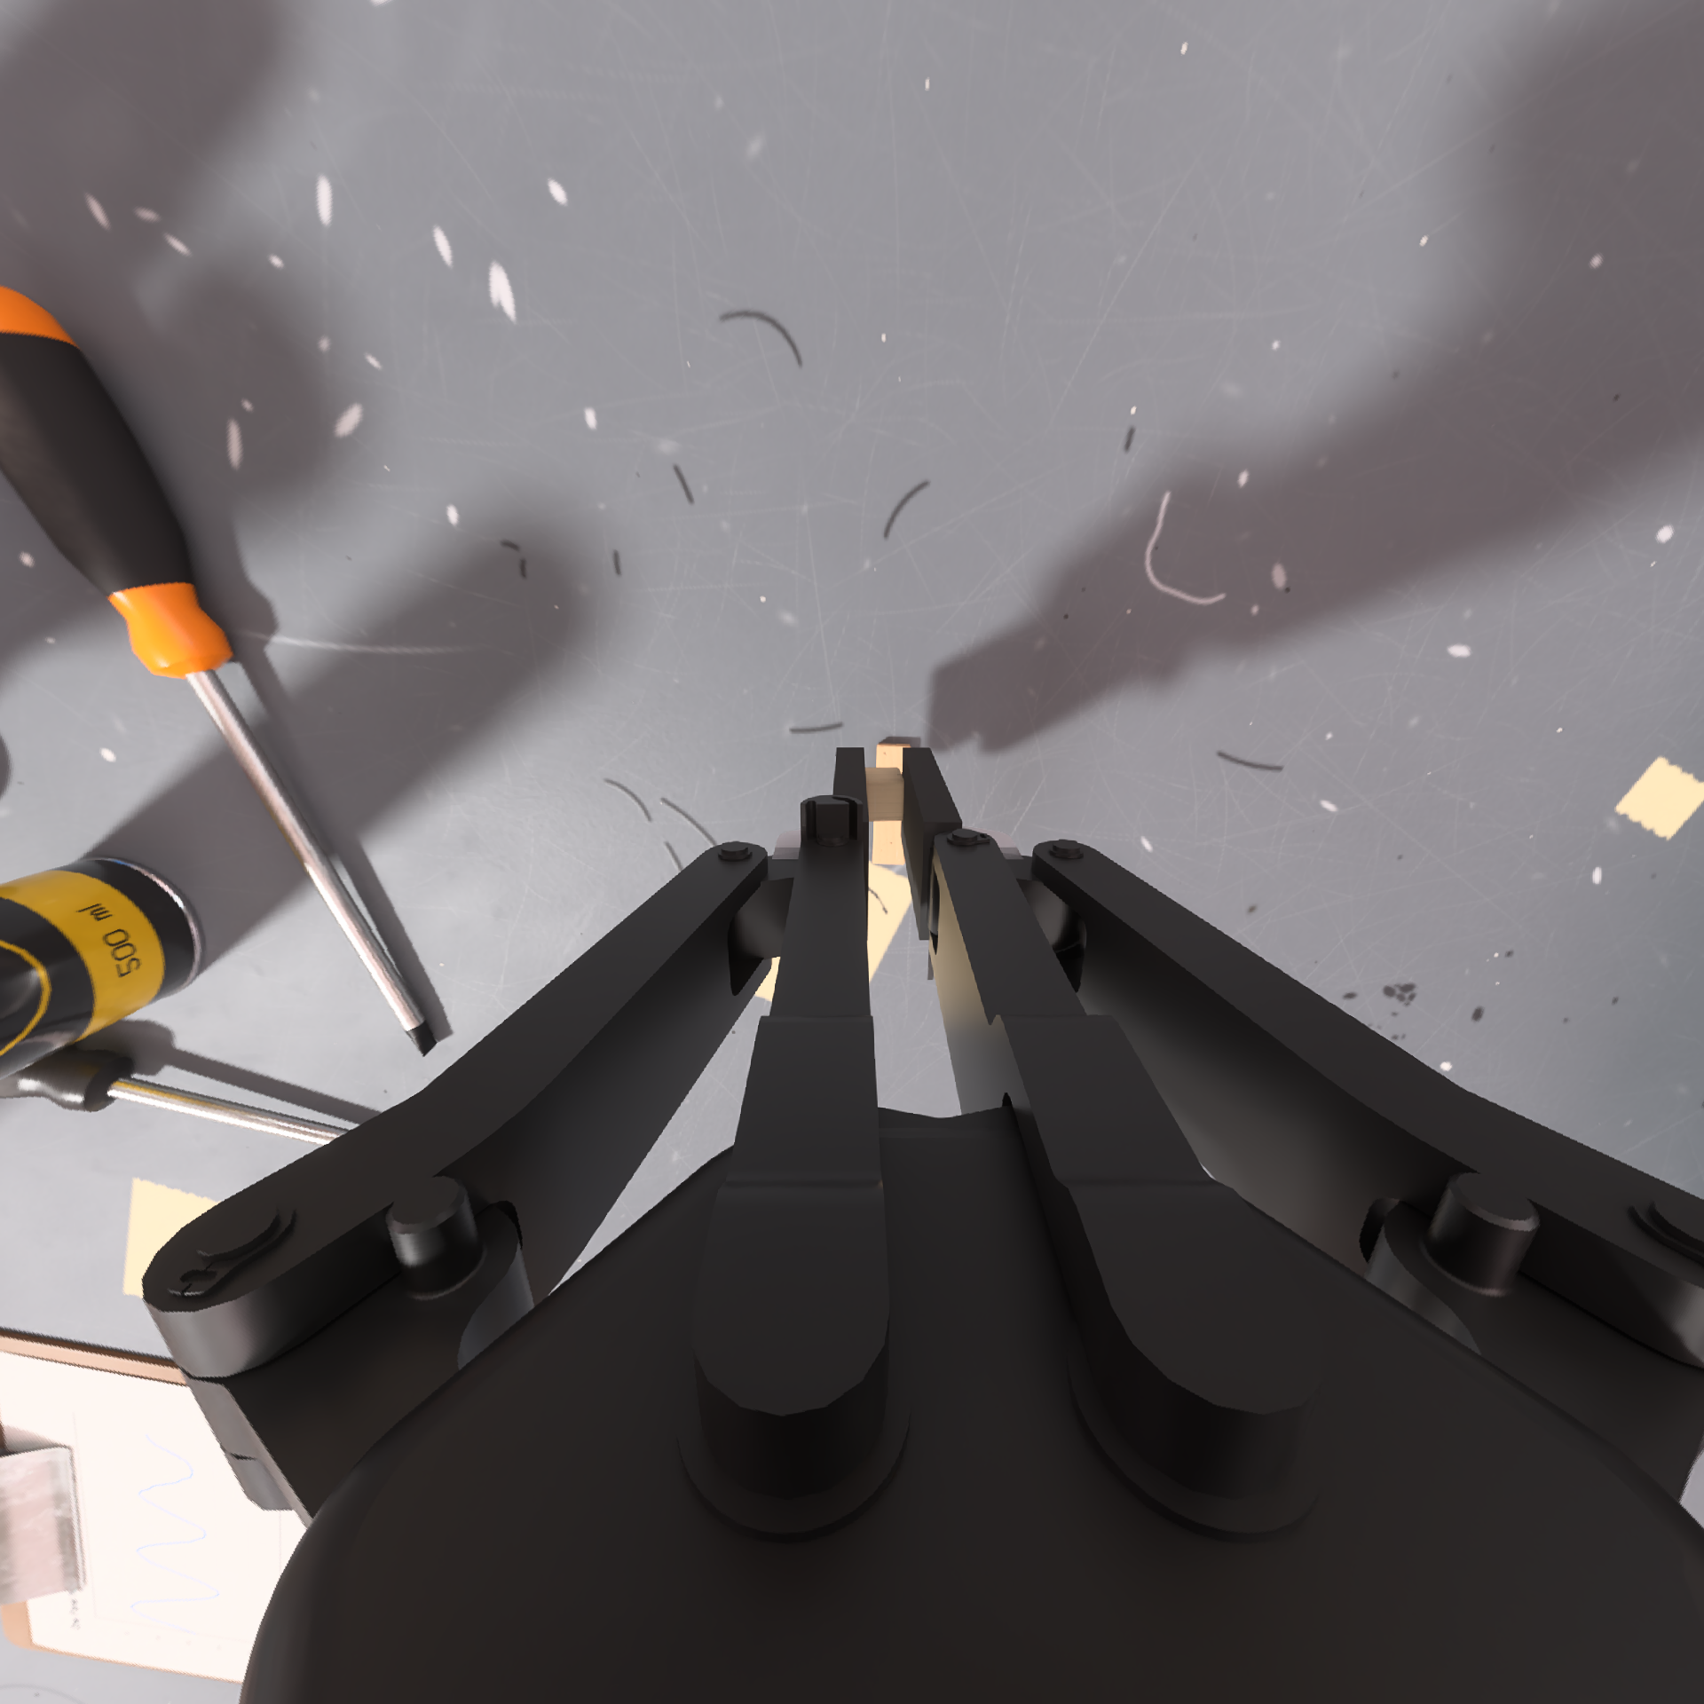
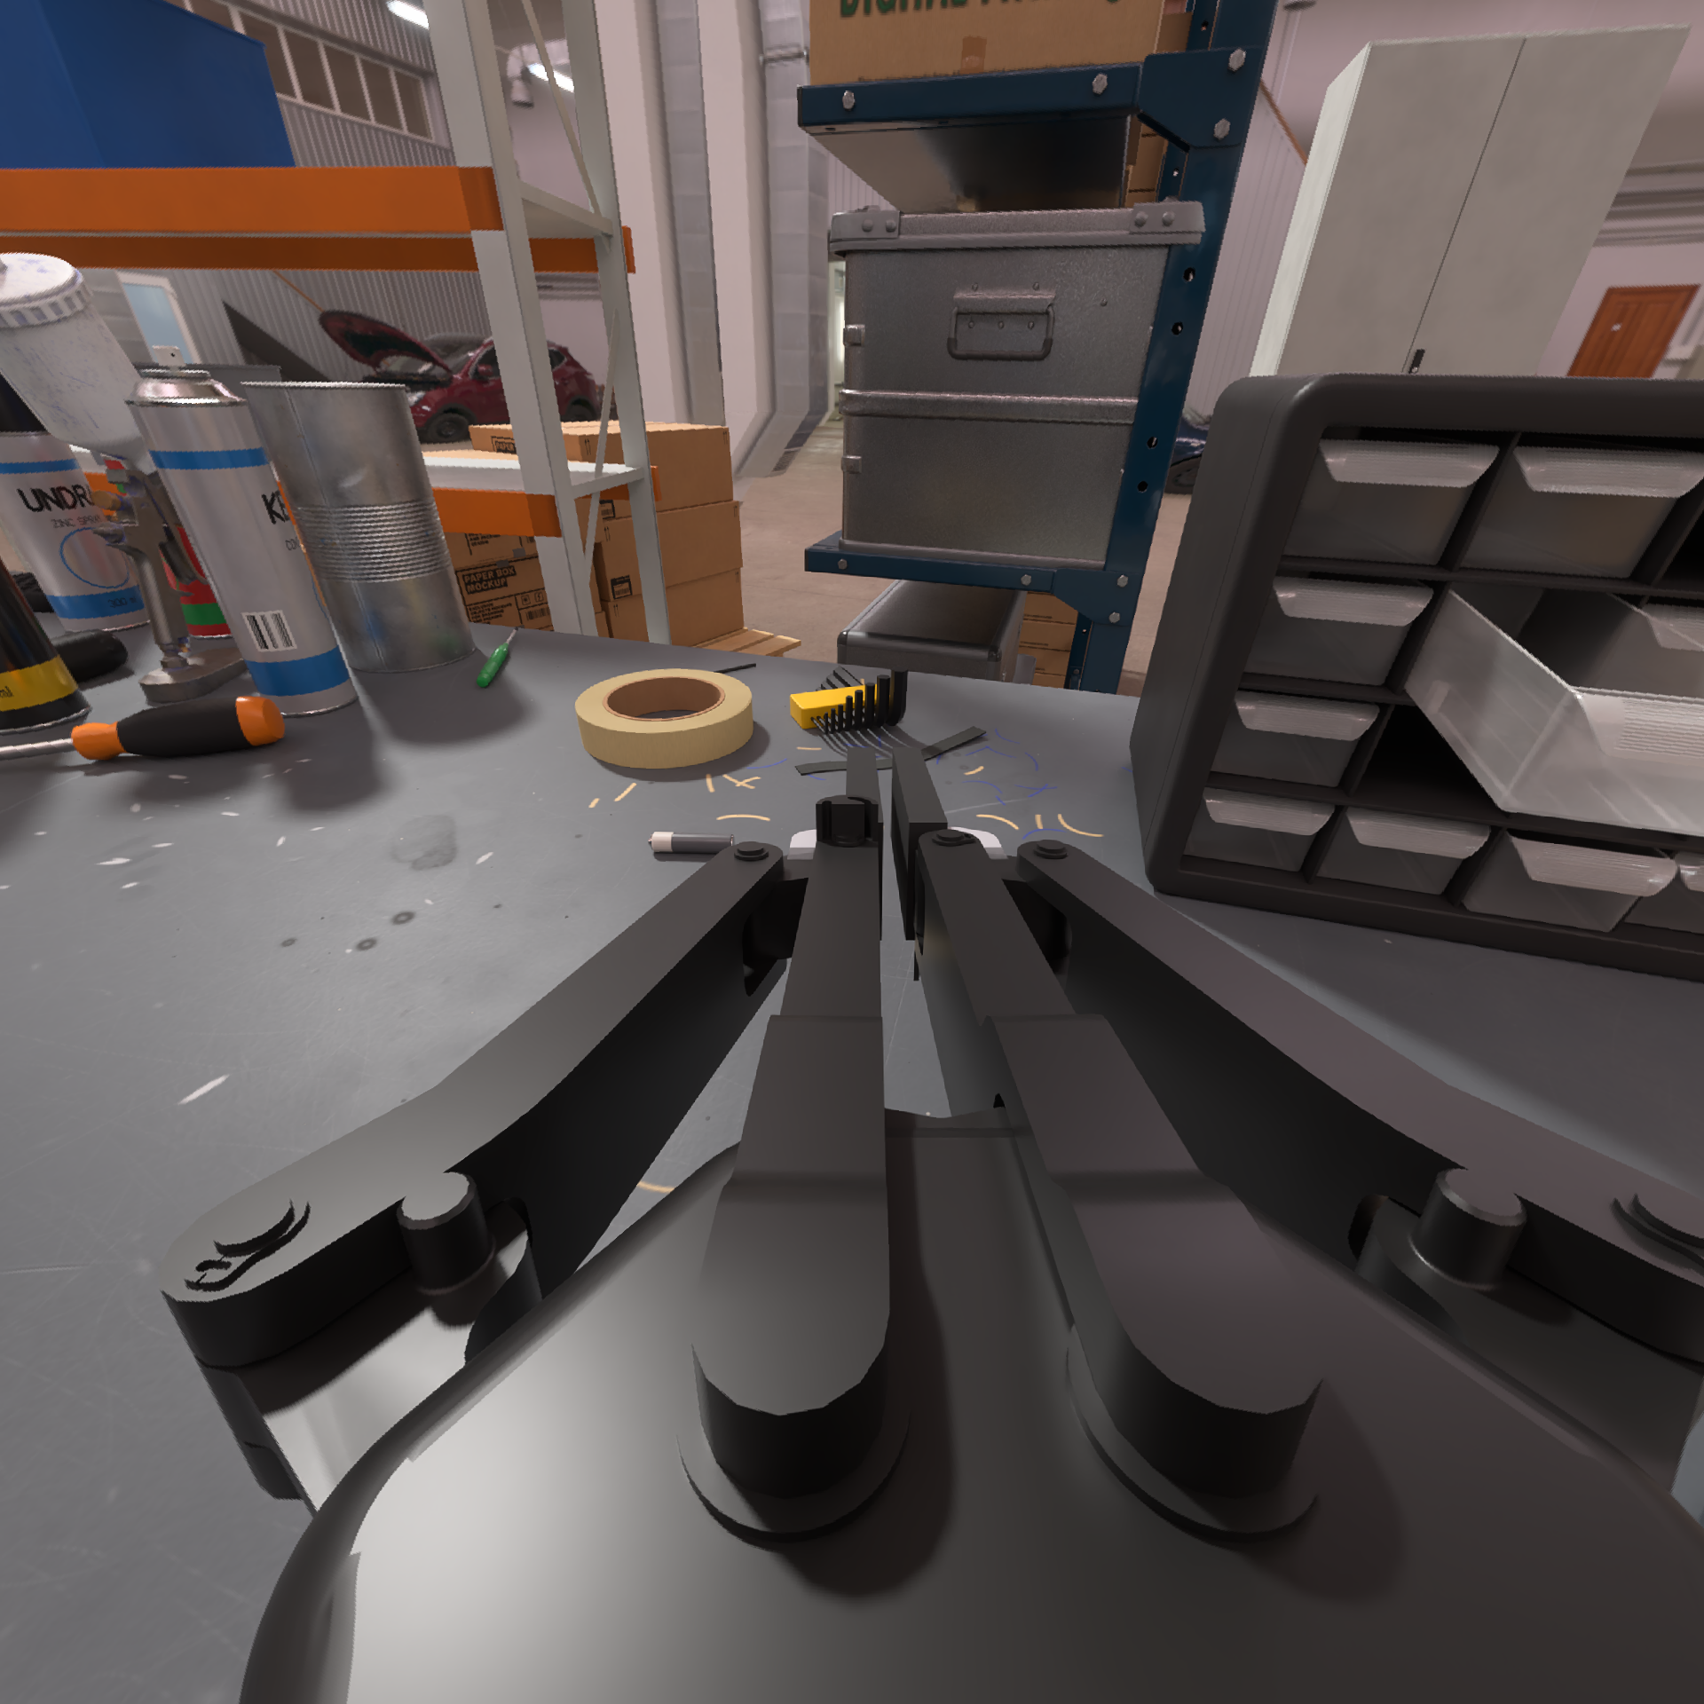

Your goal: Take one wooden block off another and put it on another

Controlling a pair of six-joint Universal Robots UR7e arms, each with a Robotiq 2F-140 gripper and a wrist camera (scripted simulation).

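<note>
In the left wrist view my left gripper (image 1: pixel 885 770) points down at the grey table (image 1: pixel 922 369) and is shut on a small pale wooden block (image 1: pixel 887 816). The block's end shows just past the fingertips. Another pale shape (image 1: pixel 883 922) shows between the finger links below it, mostly hidden, and I cannot tell what it is. The gripper's shadow lies close to the right of the tips. In the right wrist view my right gripper (image 2: pixel 883 770) is shut and empty, low over the table. No wooden block shows in that view.
Left wrist view: an orange-black screwdriver (image 1: pixel 157 553), a black-yellow can (image 1: pixel 83 950), a clipboard (image 1: pixel 138 1521), pale tape scraps (image 1: pixel 1660 798). Right wrist view: a tape roll (image 2: pixel 664 715), a hex key set (image 2: pixel 844 705), a drawer organiser (image 2: pixel 1429 645), spray cans (image 2: pixel 249 553).
</note>
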